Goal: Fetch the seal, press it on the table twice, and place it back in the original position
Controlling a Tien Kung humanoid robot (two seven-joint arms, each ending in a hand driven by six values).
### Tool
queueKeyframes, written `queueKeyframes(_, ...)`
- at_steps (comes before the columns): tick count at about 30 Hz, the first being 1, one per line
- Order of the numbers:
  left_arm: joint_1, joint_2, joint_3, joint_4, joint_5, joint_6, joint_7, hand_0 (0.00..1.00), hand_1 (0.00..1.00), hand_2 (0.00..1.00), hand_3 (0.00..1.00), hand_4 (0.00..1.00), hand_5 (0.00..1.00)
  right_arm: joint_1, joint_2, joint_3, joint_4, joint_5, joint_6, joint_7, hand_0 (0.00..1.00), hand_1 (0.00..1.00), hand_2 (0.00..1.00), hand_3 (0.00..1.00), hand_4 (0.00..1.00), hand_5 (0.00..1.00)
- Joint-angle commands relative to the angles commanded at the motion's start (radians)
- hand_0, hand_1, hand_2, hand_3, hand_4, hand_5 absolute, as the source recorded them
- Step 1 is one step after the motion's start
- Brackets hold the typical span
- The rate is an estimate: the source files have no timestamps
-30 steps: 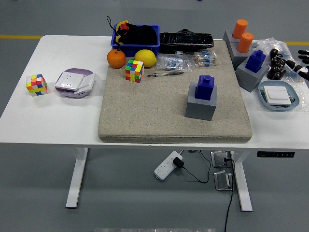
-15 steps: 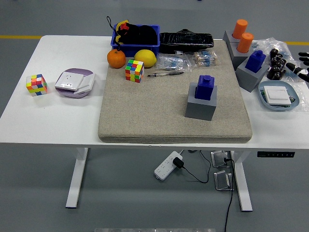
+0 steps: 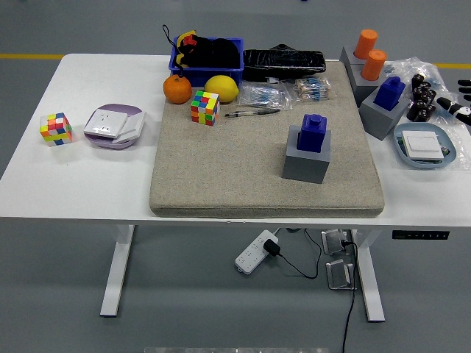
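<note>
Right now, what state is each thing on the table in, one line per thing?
Blue seal: upright in its gray base on the mat, untouched.
Second blue seal: upright in its base, off the mat.
Orange seals: upright in their base.
Blue bin: full of dark items.
Right robot hand: at table's right edge, holding nothing.

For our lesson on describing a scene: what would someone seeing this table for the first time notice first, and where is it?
The eye lands on the dark blue seal standing on a grey block at the right of the beige fabric mat. Next come the bright orange fruit and yellow lemon at the mat's far left corner, with a multicoloured puzzle cube just in front. The robot's black right hand barely enters at the right edge.
</note>
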Motion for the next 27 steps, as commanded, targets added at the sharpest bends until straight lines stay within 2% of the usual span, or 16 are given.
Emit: queueKeyframes(27, -0.002, -0.005, -0.010, 0.002, 0.001, 0.000, -0.001, 0.821, 0.796, 0.763, 0.814, 0.751, 0.294, 0.003, -0.003, -0.002, 0.000, 0.003, 0.001, -0.008, 0.893, 0.863, 0.821, 0.801, 0.970, 0.447)
